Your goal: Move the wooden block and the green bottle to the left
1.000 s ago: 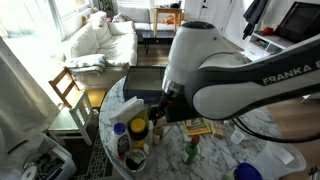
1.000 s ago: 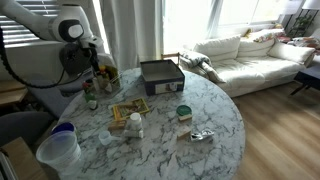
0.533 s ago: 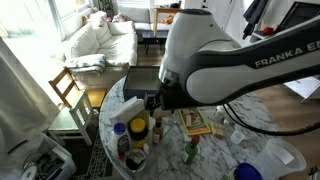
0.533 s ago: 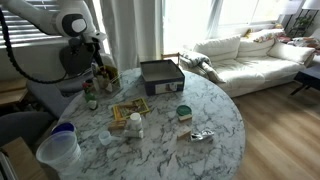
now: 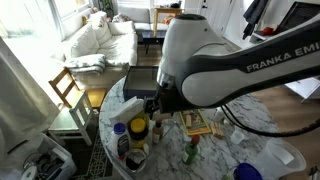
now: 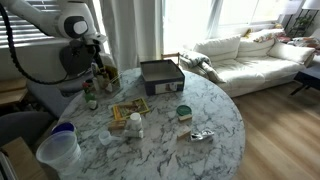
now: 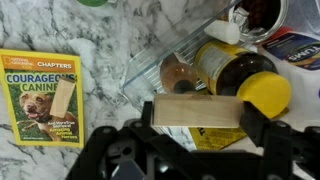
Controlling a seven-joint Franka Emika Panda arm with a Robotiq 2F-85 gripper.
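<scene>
While the arm is sitting slightly higher than a second ago and barely shifting since half a second ago, the gripper (image 7: 198, 116) is clamping the wooden block (image 7: 197, 108) between its fingers, hanging over a yellow-capped bottle (image 7: 240, 80) near the table edge. The green bottle (image 5: 190, 150) is standing just beside the book (image 5: 197, 123) on the marble table (image 6: 205, 110), both sitting unmoved.

Wooden block (image 7: 197, 112) between fingers (image 7: 258, 128), book (image 7: 40, 95) to its left
</scene>
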